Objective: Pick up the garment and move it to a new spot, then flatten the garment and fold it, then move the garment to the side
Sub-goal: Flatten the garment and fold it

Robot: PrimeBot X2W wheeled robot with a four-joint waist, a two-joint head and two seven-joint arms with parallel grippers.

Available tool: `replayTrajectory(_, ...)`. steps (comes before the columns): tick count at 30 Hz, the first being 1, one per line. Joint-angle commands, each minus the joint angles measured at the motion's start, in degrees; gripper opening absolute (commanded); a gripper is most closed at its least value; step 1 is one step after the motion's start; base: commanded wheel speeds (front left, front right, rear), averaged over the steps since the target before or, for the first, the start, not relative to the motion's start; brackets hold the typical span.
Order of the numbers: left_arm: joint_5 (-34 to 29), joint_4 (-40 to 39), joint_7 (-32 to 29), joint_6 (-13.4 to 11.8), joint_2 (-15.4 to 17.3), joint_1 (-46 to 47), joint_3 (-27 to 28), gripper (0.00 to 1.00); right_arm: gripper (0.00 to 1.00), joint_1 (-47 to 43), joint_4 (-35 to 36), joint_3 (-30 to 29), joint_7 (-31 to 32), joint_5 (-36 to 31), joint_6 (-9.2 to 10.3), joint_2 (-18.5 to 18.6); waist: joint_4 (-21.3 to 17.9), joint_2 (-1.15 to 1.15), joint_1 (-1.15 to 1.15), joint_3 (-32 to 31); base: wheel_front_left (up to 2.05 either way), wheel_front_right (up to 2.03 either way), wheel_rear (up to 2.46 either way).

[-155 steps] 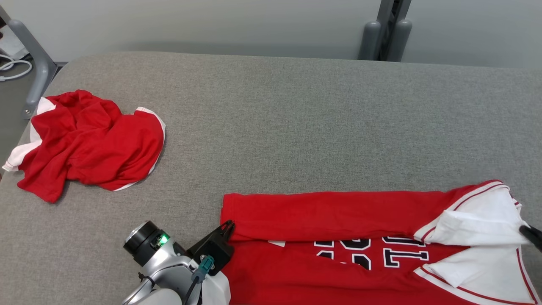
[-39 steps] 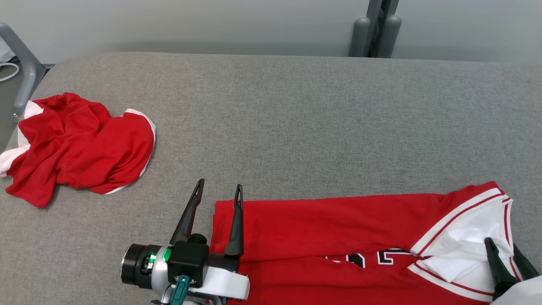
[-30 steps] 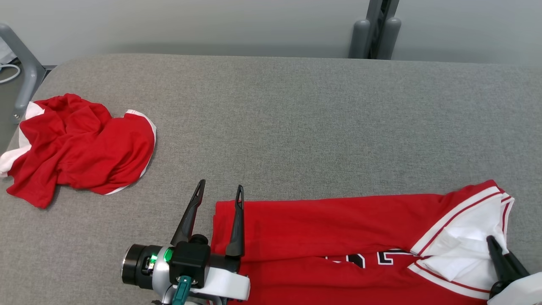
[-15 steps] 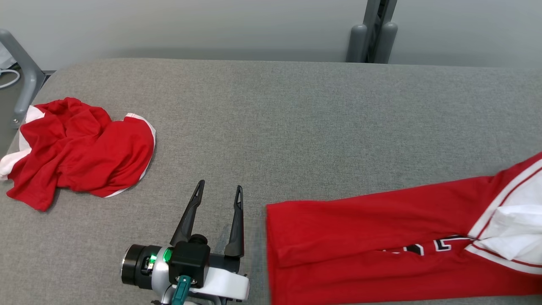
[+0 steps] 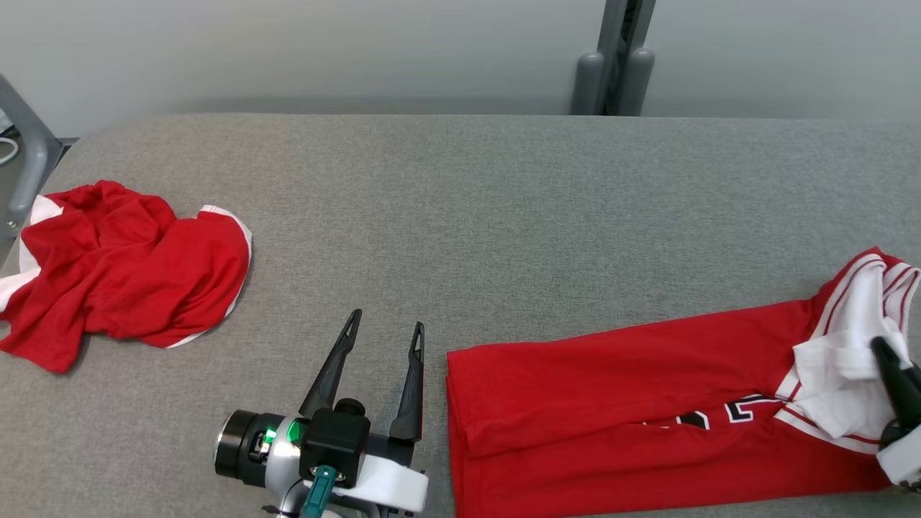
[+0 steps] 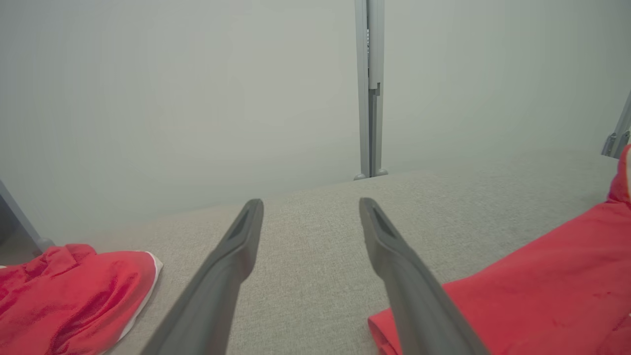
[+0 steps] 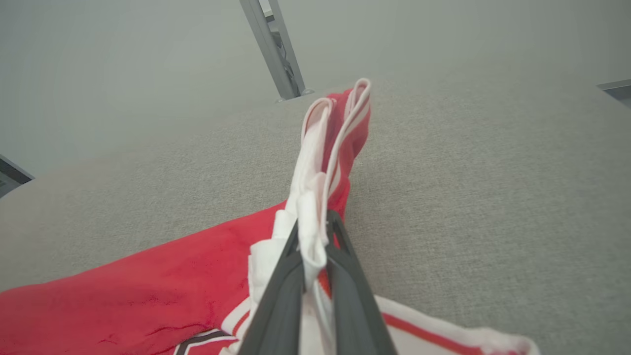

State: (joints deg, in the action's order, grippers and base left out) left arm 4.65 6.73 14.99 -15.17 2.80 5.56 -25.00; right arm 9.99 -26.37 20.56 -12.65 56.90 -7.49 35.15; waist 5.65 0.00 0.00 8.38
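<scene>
Where the grey woven tabletop (image 5: pixel 504 216) lies nearest the camera, a folded red jersey with white trim and black lettering (image 5: pixel 611 388) occupies the right side. Broad bare cloth runs beyond it to the far edge and a grey upright post (image 5: pixel 611 65). The jersey's long axis runs left to right, with the white-trimmed end rightward and bunched up. The right gripper (image 7: pixel 315 222) is clamped on that white fold. The left gripper (image 5: pixel 386 321) is spread wide and empty, just left of the jersey's square end. A crumpled red-and-white garment (image 5: pixel 122 280) sits by the left edge, well apart.

Soft matt cloth garment (image 5: pixel 611 388) lies on a coarse-woven grey fabric table (image 5: pixel 504 216).
</scene>
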Motion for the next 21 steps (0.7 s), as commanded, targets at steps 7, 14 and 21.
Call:
replayTrajectory(7,-0.47,0.81,0.22,0.61,0.22,2.12,0.46,1.0,0.0,-1.56,8.46,2.06,4.55,5.8,-0.01,-0.7,-1.81,0.0,0.0,-0.77,0.0,0.0,0.0)
replayTrajectory(14,0.22,0.47,0.22,0.69,0.23,1.76,1.33,1.0,0.0,-3.9,15.67,2.12,11.33,12.92,-0.01,-8.55,-2.98,0.0,0.0,-1.8,0.0,0.0,0.0)
replayTrajectory(21,0.9,0.56,0.22,1.12,0.23,0.99,2.22,1.0,0.0,-4.56,18.03,2.38,18.16,15.03,-0.02,-18.84,-1.98,0.0,0.0,-2.9,0.0,0.0,0.0)
